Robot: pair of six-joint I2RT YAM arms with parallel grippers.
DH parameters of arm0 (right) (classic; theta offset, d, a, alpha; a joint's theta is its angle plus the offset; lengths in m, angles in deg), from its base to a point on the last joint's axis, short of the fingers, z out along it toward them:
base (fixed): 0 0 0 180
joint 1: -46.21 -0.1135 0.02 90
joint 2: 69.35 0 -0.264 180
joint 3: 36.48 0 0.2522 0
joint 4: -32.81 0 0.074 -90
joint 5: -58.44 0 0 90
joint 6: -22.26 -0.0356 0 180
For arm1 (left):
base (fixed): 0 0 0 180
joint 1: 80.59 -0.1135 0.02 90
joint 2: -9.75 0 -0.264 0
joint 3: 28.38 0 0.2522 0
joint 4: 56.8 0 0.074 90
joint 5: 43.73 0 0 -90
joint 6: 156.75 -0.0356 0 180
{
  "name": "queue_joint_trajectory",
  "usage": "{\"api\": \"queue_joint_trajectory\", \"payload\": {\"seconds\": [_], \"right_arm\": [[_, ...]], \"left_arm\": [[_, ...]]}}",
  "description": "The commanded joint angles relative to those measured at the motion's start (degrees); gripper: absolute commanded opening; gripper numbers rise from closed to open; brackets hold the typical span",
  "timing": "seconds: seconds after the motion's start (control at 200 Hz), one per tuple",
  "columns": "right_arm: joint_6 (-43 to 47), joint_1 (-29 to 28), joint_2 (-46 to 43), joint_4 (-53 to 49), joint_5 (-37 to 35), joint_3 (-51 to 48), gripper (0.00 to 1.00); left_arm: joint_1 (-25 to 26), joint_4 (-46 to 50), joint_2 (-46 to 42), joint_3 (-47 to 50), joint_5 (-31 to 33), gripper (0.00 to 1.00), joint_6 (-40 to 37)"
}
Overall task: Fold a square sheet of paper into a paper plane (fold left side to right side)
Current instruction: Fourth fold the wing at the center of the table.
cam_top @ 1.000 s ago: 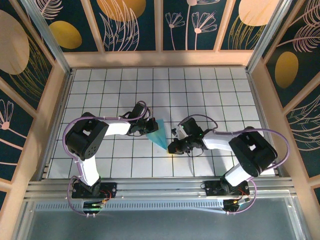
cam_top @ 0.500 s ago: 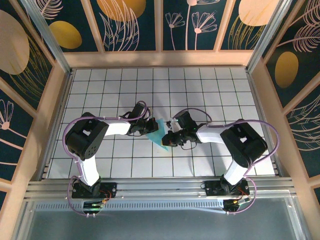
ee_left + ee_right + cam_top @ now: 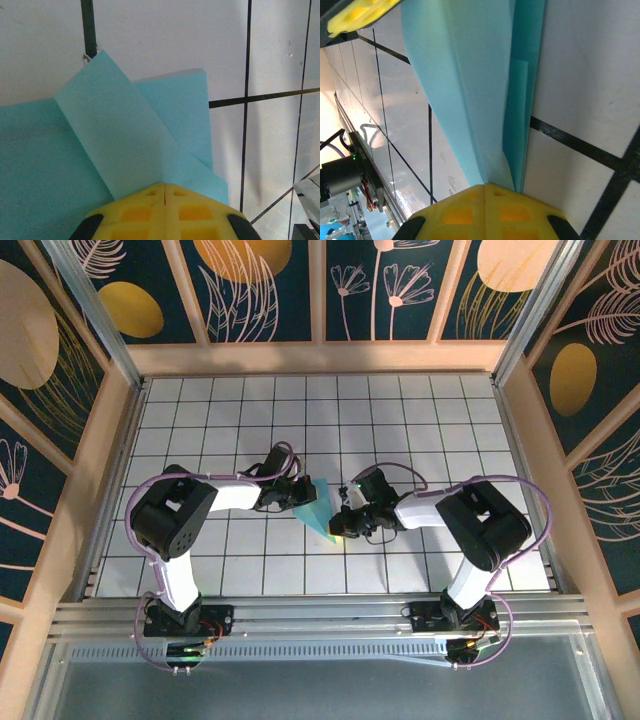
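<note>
The light teal paper plane (image 3: 318,508) lies on the tiled table as a folded dart, wide end far, point near. My left gripper (image 3: 300,493) is shut, its yellow tips (image 3: 164,184) resting on the paper (image 3: 125,140) at its wide left part, where a flap slants across. My right gripper (image 3: 340,525) is also shut, its tips (image 3: 484,185) set against the narrow near end of the paper (image 3: 470,75), whose layers run away from the fingers. The left gripper's yellow finger (image 3: 360,12) shows at the far end in the right wrist view.
The white tiled table (image 3: 420,430) is walled by wooden rails (image 3: 320,358) at the back and sides. Both arm bases (image 3: 185,620) sit on the metal strip at the near edge. Purple cables loop over each arm.
The right gripper has shifted slightly and come down a little, staying at the paper's near end, the right elbow moving left. The left gripper has stayed on the paper.
</note>
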Motion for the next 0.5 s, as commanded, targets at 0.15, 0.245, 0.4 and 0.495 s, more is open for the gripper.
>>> {"api": "queue_joint_trajectory", "payload": {"seconds": [0.15, 0.245, 0.4, 0.495], "right_arm": [[0.89, 0.71, 0.85, -1.24, -1.65, -3.92, 0.00], [1.30, 1.05, 1.25, -1.87, -1.83, -4.58, 0.00], [4.49, 1.06, 2.95, -7.56, -5.75, -2.71, 0.00], [5.28, 1.21, 4.45, -10.52, -8.09, -0.94, 0.00]], "left_arm": [[-0.14, 6.30, 2.53, 0.33, 4.98, 0.00, -1.24], [-0.10, 5.84, 2.21, 0.00, 4.70, 0.00, -1.35], [-0.14, 3.64, -0.35, -1.54, 2.88, 0.01, -2.00], [-0.18, 2.97, -2.88, -2.54, 2.82, 0.03, -2.78]]}}
